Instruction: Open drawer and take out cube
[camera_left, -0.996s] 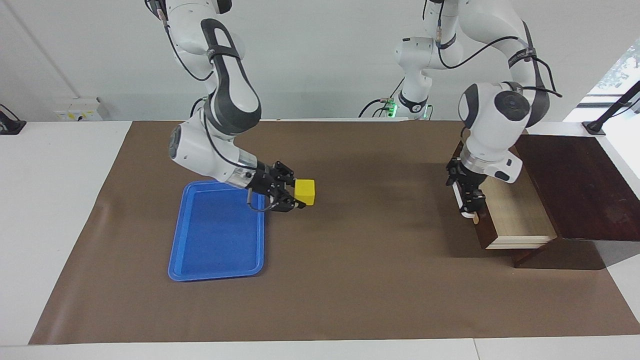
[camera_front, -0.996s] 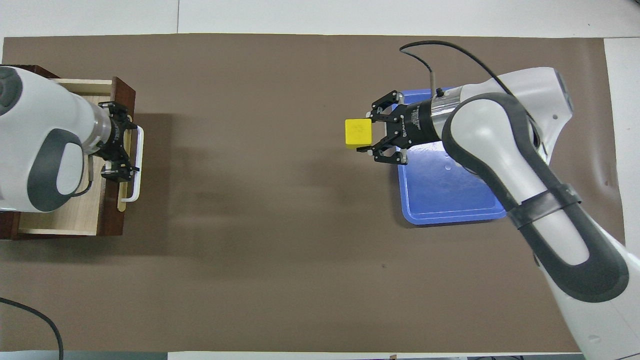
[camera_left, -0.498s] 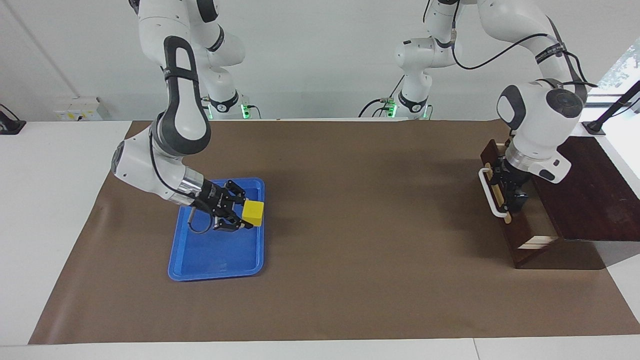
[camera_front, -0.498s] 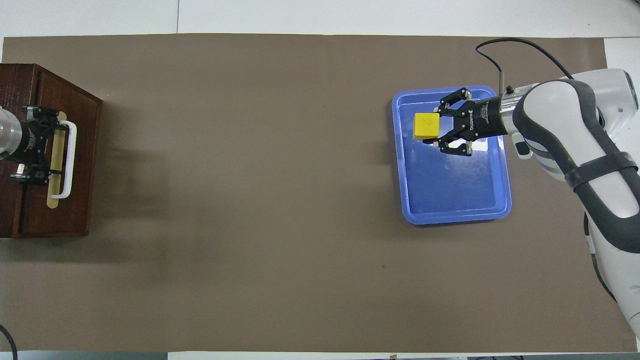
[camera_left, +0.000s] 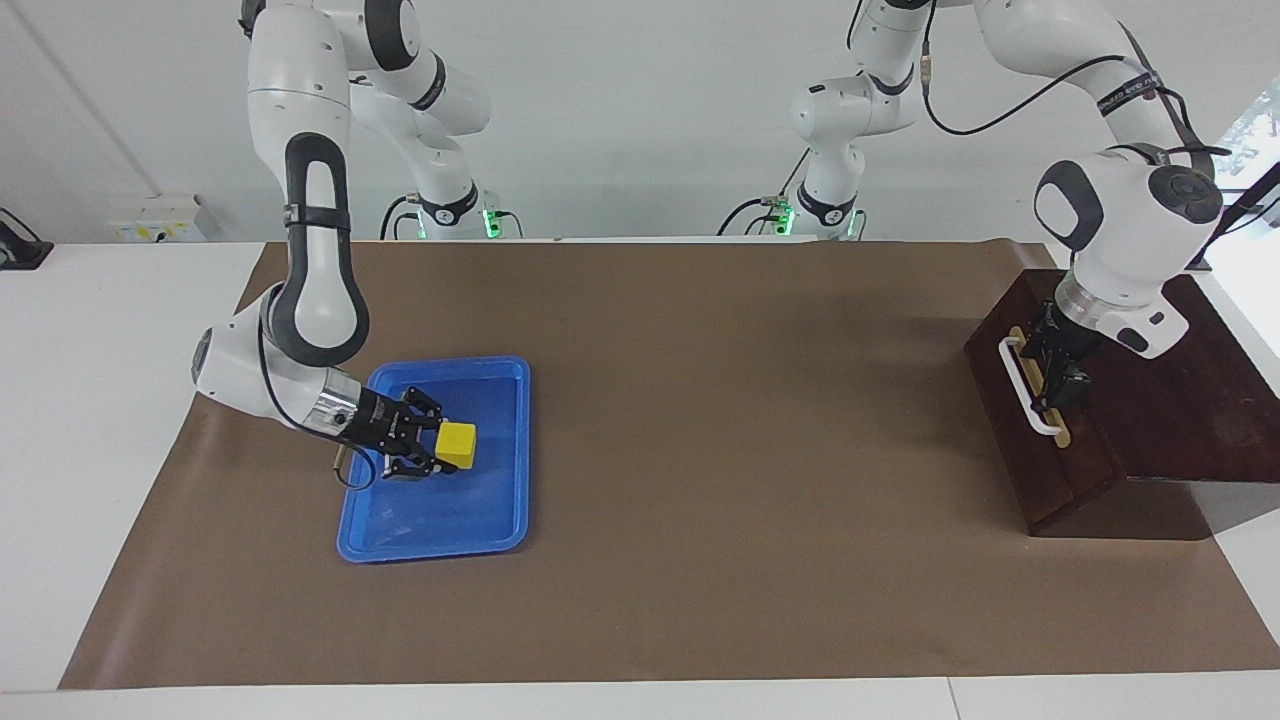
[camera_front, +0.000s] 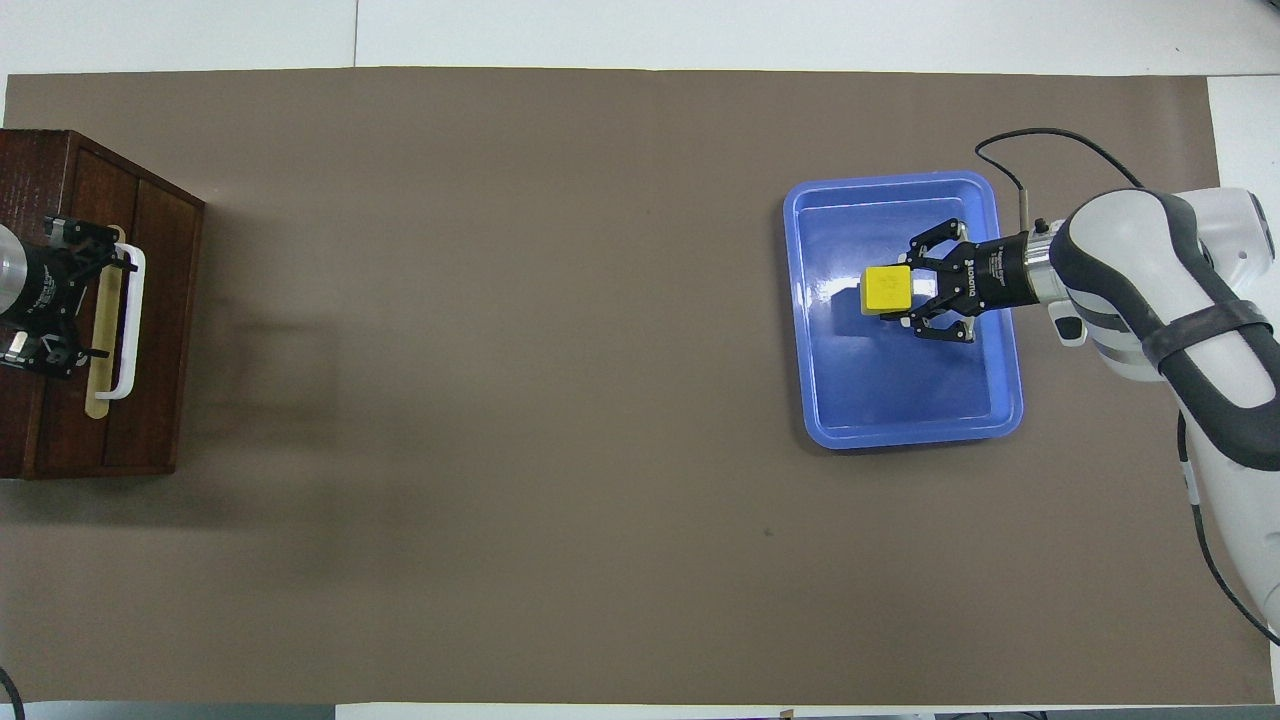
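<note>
The right pincer (camera_left: 432, 459) reaches in low over the blue tray (camera_left: 497, 525), and its fingers are closed around the yellow cube (camera_left: 458, 445). In the overhead view the cube (camera_front: 886, 289) sits over the middle of the tray (camera_front: 815, 400), between the two black fingers (camera_front: 931, 240), with the right pincer (camera_front: 905, 290) pointing toward the left arm's end of the desk (camera_left: 700, 420). Whether the cube already rests on the tray floor or hangs just above it cannot be told. The tray lies on the brown desk covering at the right arm's end.

At the left arm's end of the desk stands the dark wooden box (camera_left: 1180, 400), and its drawer (camera_left: 1030, 440) is shut flush with the box front. The white bar handle (camera_left: 1028, 388) runs along a tan strip on the drawer front. The left pincer (camera_left: 1060, 372) is at that handle, its black fingers right beside the bar; from the overhead view the left pincer (camera_front: 75, 290) lies over the tan strip, just next to the handle (camera_front: 128, 325) on the box (camera_front: 60, 420). Its fingers stand wide open, and they do not grip the bar.

The stretch of desk between the tray and the box is plain brown covering (camera_front: 500, 350).
</note>
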